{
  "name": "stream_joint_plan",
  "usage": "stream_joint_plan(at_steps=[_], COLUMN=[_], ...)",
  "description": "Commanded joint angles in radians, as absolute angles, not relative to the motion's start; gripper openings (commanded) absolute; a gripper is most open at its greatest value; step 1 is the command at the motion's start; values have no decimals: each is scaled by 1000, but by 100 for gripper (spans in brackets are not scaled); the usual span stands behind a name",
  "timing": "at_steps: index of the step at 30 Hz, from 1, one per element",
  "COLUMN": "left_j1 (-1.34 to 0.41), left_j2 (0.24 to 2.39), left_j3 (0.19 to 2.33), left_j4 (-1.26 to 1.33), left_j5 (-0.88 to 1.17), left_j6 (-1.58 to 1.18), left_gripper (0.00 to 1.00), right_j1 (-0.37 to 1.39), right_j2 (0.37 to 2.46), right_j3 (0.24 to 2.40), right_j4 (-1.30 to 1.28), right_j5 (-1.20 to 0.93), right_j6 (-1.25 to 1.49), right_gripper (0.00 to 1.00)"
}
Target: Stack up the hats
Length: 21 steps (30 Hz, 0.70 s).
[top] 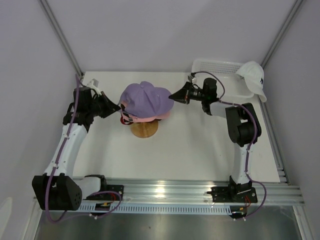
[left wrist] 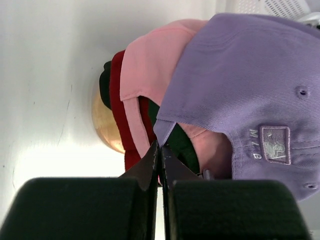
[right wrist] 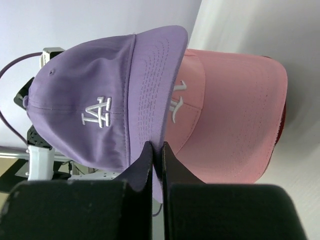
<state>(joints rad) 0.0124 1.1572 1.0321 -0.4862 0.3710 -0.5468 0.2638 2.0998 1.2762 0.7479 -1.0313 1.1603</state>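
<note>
The lavender hat [top: 145, 96] lies on top of the stack on the wooden stand [top: 145, 130], tilted over the pink hat [top: 155, 117]. Under the pink hat [left wrist: 150, 65] the left wrist view shows the red hat [left wrist: 118, 85] and the edge of a dark hat [left wrist: 104, 85]. My left gripper [top: 120, 107] is shut on the rear edge of the lavender hat [left wrist: 240, 85]. From the right, my right gripper [top: 172, 96] is shut on the brim of the lavender hat [right wrist: 100, 100], with the pink hat [right wrist: 230, 110] just below. The white hat [top: 254, 76] hangs on the basket's right end.
A white mesh basket [top: 215, 65] stands at the back right corner of the white table [top: 200, 150]. Grey walls close in the back and both sides. A metal rail [top: 175, 192] with the arm bases runs along the near edge.
</note>
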Motion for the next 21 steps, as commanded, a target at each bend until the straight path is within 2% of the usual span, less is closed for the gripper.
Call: stream_joint_plan(at_steps=[1,14,21], left_j1=[29,29,31], left_j2=[1092,1068,1121], left_j3=[1005,917,864], left_j4=[-569,-624,-635], left_j5=[259,184,163], left_j6=[-492,-496,-518], left_gripper=[1,1,1], right_j1=[258,301,308], right_j2=[2141,2249,2301], right_j3=[1333,1451,1499], right_j4=[470,137,66], right_j5=[-858,-744,-712], right_j6=[965,781,727], right_gripper=[0,0,0])
